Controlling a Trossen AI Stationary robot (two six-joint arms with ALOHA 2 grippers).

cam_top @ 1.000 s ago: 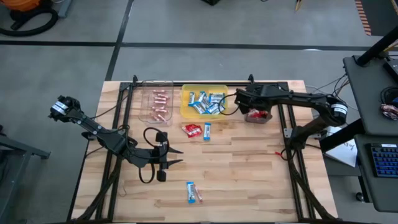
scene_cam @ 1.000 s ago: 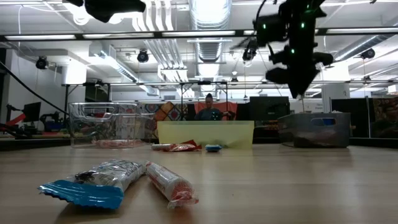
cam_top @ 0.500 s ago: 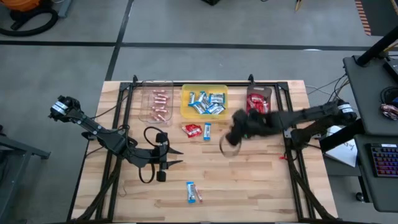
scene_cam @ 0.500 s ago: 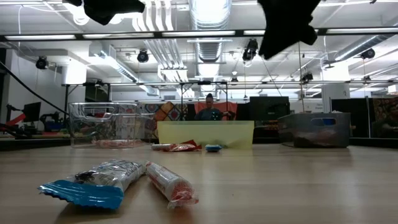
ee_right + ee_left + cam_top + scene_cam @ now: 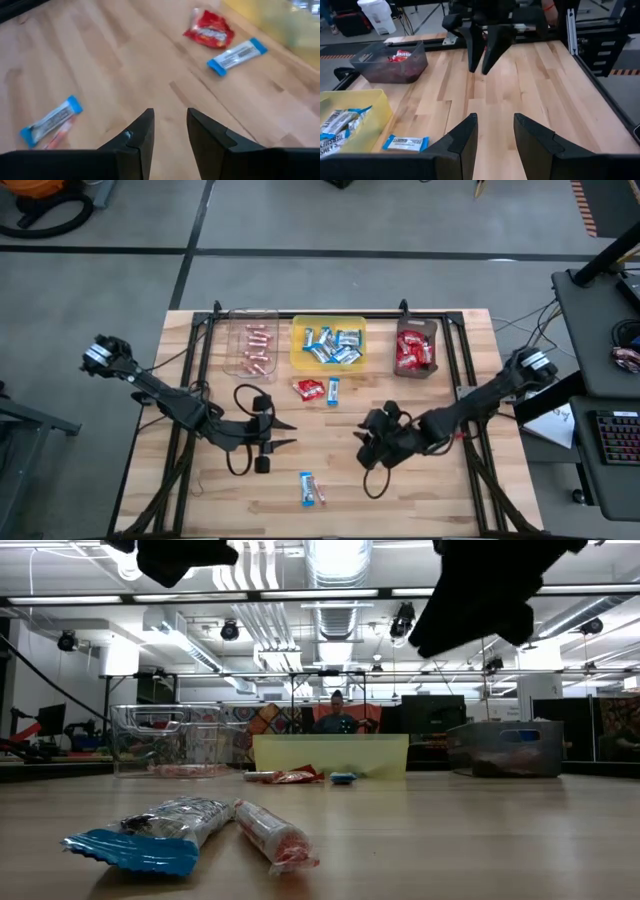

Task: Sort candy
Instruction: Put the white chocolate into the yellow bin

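Loose candy lies on the wooden table: a red packet (image 5: 308, 388) and a blue-and-white bar (image 5: 333, 390) near the yellow tray, and another blue-and-white bar (image 5: 307, 488) beside a pinkish stick (image 5: 319, 493) near the front edge. The right wrist view shows the same red packet (image 5: 210, 30), the bar beside it (image 5: 236, 56) and the near bar (image 5: 50, 120). My right gripper (image 5: 362, 450) hovers open at mid-table, pointing left. My left gripper (image 5: 288, 433) hovers open left of centre, facing it. Neither has anything between its fingers.
Three trays stand along the far edge: a clear tray (image 5: 252, 348) with pinkish sticks, a yellow tray (image 5: 328, 345) with blue-and-white bars, and a dark tray (image 5: 415, 350) with red packets. Black frame rails (image 5: 468, 395) run along the table's sides.
My right gripper has swung from over the dark tray at the far right toward the table's near edge and leftward, to mid-table, turning as it went and staying above the wood. No candy has moved.
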